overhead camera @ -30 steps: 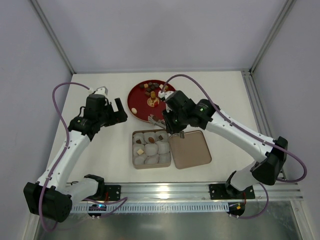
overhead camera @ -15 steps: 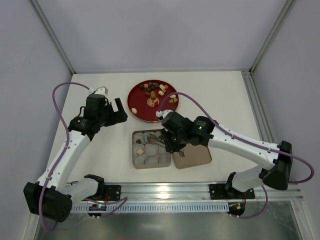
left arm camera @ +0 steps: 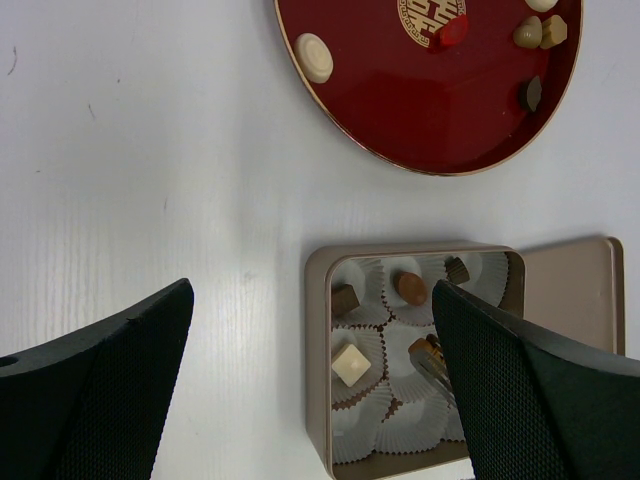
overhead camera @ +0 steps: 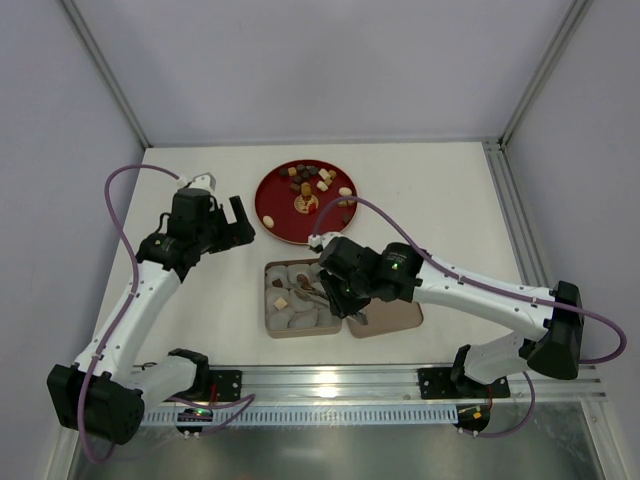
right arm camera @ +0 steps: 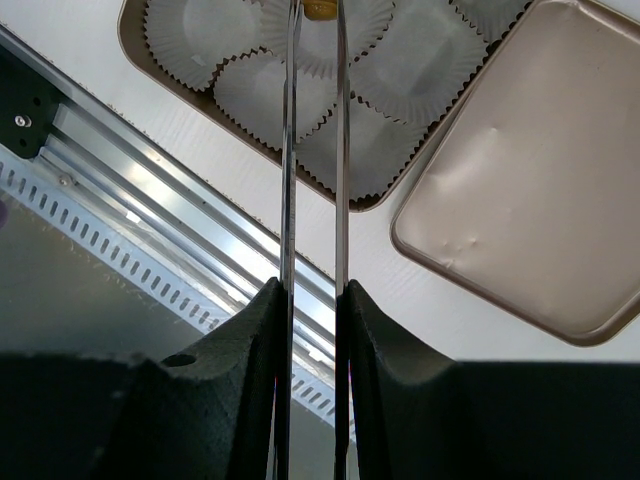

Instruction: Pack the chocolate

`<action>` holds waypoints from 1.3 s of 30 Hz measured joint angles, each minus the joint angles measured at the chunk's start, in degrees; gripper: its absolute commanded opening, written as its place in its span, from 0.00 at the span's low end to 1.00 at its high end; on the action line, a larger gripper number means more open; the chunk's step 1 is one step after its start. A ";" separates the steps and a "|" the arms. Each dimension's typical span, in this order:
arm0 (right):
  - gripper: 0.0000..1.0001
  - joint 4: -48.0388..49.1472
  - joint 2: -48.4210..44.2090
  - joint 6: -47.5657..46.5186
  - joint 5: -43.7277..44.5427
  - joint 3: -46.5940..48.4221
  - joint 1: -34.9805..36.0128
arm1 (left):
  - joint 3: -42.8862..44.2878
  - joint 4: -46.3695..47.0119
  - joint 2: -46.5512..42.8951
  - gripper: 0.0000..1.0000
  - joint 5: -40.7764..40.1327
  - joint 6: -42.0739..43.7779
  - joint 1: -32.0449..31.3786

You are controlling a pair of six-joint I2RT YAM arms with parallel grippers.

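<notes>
Several chocolates lie on a red plate; the left wrist view shows a cream round one and a reddish one. A tan box of white paper cups holds a dark square, a brown oval, another dark piece and a cream square. My right gripper is shut on thin metal tongs. The tongs pinch a tan chocolate over a middle cup; it also shows at the blade tips. My left gripper is open and empty, left of the plate.
The box's lid lies flat just right of the box, under my right arm. An aluminium rail runs along the table's near edge. White table lies left of the box and plate.
My right arm has swung from the plate's near edge down over the box, carrying the tongs and the tan chocolate with it. The left arm has not moved.
</notes>
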 measured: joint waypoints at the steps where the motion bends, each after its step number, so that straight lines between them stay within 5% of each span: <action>1: 0.32 0.02 0.00 0.02 0.00 -0.09 0.00 | 0.00 0.00 0.00 1.00 0.00 0.00 0.00; 39: 0.43 -1.68 0.68 -1.40 3.02 1.51 -0.72 | 0.00 -0.02 0.00 1.00 -0.02 0.00 0.00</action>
